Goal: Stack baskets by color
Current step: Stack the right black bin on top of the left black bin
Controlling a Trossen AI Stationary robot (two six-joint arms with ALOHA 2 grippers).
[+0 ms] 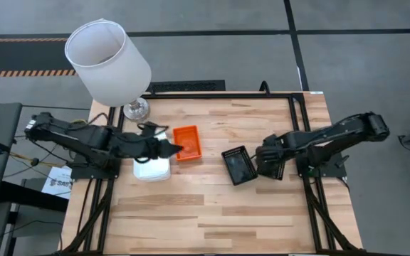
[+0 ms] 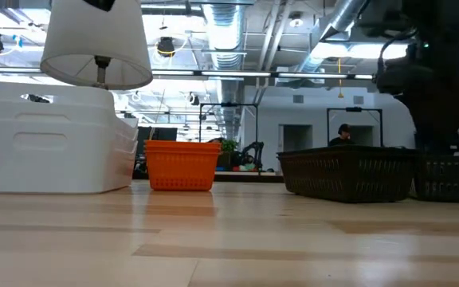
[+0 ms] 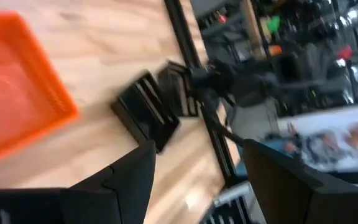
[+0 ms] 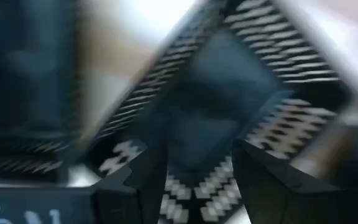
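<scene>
A stack of white baskets stands on the table's left part, with an orange basket just beyond it to the right. One black basket lies tilted at mid-table, and a second black basket sits close to its right. My left gripper hovers open at the orange basket's left edge, with nothing between its fingers. My right gripper points down, open, over the second black basket's slotted walls. That view is blurred.
A big white lampshade on a glass base stands at the table's far left corner. Black frame rails run along the far and right edges. The near half of the wooden table holds nothing.
</scene>
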